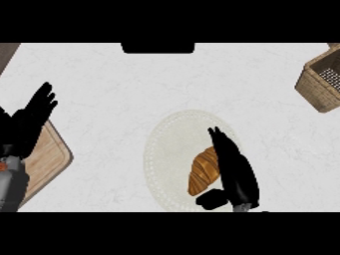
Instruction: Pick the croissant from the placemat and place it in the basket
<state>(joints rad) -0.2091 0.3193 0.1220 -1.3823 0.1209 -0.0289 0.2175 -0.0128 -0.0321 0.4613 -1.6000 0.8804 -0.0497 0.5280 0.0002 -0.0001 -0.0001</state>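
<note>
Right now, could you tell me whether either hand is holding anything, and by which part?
Nothing is held. The right hand lies open beside the croissant on the placemat; the left hand rests open.

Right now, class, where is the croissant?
In the head view the croissant lies on the round placemat, low and right of centre, against the right hand.

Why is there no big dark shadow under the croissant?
Head view: the light is soft and even, so the golden-brown croissant casts hardly any shadow on the pale round placemat; no glare on the white marble counter; the woven wicker basket is darker inside.
</note>
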